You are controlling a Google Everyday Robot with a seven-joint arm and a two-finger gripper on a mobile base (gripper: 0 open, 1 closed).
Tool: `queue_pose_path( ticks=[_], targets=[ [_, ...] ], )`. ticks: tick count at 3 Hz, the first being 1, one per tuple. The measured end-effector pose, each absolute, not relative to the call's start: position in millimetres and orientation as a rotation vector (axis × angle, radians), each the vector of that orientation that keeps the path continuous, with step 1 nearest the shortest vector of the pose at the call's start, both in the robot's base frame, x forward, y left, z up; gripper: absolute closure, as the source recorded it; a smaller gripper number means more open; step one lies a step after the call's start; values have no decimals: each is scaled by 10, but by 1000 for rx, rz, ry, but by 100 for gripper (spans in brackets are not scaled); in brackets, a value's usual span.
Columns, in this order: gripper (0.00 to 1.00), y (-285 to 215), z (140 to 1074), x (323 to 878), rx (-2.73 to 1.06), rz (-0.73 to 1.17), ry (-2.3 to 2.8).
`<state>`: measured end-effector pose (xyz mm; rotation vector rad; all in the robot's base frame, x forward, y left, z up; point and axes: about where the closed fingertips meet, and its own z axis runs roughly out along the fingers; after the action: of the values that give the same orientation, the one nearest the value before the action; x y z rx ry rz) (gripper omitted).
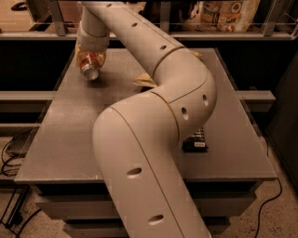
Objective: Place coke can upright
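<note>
Single camera view, looking down along the robot's pale arm point(153, 116) onto a grey tabletop point(70, 130). We see the arm rise from the lower foreground, bend at a large elbow near the tabletop's middle, and reach back to the far left corner. There the gripper point(91, 58) hangs below the wrist, clenched about the coke can point(88, 66), with one finger on either side of the can's orange-red body. The coke can is tilted, not upright: its silver end faces down and toward the camera, and its other end is hidden inside the gripper. We cannot tell whether the lower rim touches the tabletop or hangs just above it.

Behind the arm's upper link, a tan crumpled bag point(143, 80) lies on the tabletop, mostly hidden; it is near the coke can but apart from it. A small dark flat packet point(195, 141) lies on the right side of the tabletop, just beside the elbow and well apart from the can. Beyond the far edge, behind a rail, stands a printed package point(228, 13).
</note>
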<state>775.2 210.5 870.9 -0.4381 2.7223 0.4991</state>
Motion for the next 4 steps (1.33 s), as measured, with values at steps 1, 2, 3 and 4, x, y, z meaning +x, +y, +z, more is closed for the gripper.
queue_pose_path(
  ticks=[1, 2, 3, 4],
  targets=[
    [100, 2066, 8916, 7663, -523, 535, 2656],
    [100, 2023, 9086, 7485, -701, 642, 2534],
    [100, 1967, 9153, 7244, -896, 702, 2404],
    [100, 1860, 9147, 6999, -1046, 755, 2261]
  ],
)
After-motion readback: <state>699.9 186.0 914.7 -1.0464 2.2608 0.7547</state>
